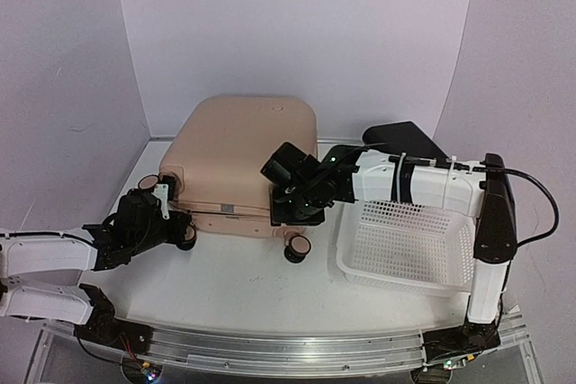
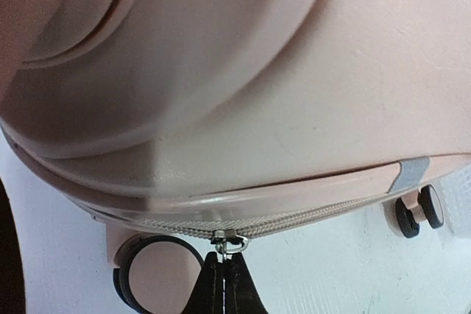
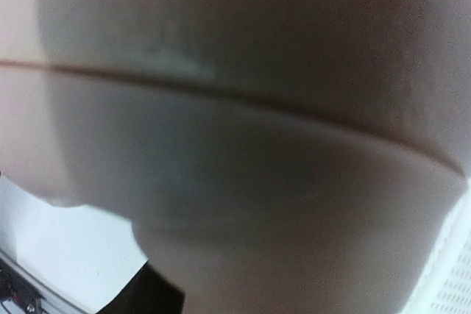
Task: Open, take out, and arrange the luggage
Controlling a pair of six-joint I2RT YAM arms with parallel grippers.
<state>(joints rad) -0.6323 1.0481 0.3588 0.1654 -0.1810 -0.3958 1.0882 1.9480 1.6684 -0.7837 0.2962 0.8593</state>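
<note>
We log pink suitcase (image 1: 238, 146) zipped, unemptied | left end effector (image 2: 224, 264) pinches zipper pull (image 2: 229, 240) at 7 o'clock | right end effector (image 1: 292, 209): cannot tell

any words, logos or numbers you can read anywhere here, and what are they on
No text can be read in any view.
luggage: the grey tab on its front seam shows no lettering.
The small mark on the luggage lid: too small to read.
white basket: no label visible.
Right wrist view: blurred, nothing legible.
</note>
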